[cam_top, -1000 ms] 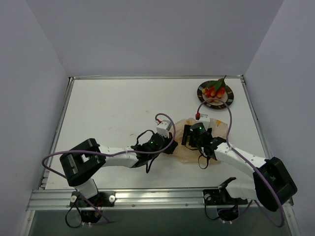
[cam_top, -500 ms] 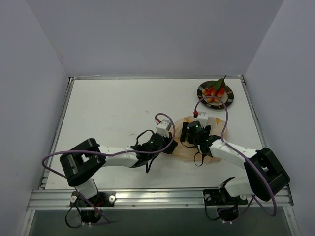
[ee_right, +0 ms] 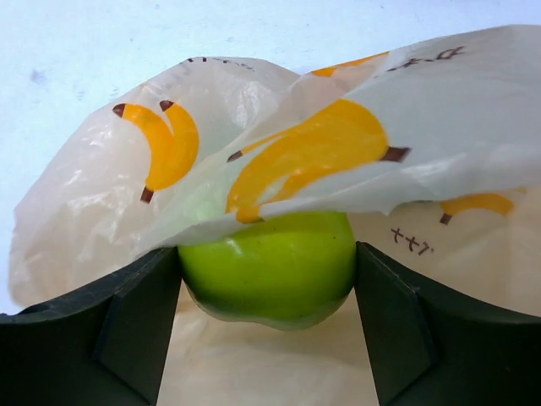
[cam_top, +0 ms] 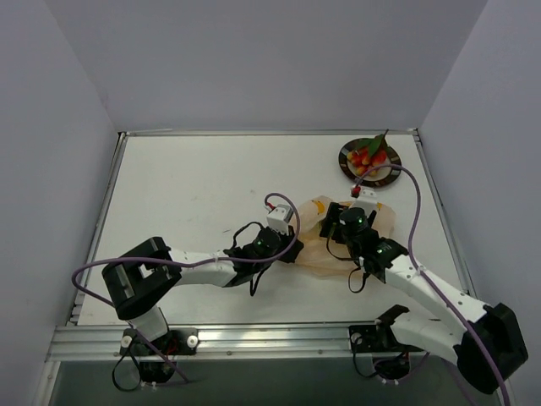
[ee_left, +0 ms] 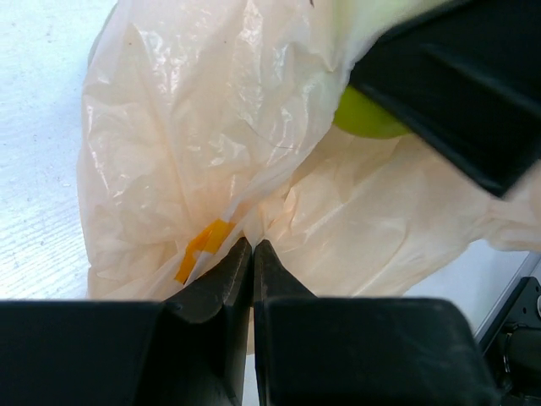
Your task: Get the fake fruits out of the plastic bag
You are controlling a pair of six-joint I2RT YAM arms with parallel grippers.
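White table [cam_top: 186,186] ran from the rail where both arms were bolted out to plain grey walls [cam_top: 254,68]. Nearest me, the left arm [cam_top: 203,262] lay low and stretched rightward across the surface. Its left gripper [ee_left: 252,254] had both fingers pressed together on a fold at the left edge of the thin crinkly pale-peach plastic bag [ee_left: 194,127], holding that side.

Just beyond, the right arm [cam_top: 423,283] reached in from the right, elbow low and wrist bent over the bag. The right gripper [ee_right: 269,275] was clamped on a round glossy green plastic fruit [ee_right: 270,258], one finger touching each flank. The fruit sat in the bag's mouth with a printed flap draped over its top and more film beneath it, so it was not yet clear of the bag.

By my reckoning everything hung on that. The fruit lay to the right of the pinch, so the way out ran away from the left gripper, up and toward the far right, with the flap sliding off as it went.

Farthest off, near the far right corner, a round dark-rimmed plate [cam_top: 390,175] held a cluster of red and orange berries [cam_top: 370,157] with a green leaf. It was well apart from the bag and nearer the right arm.
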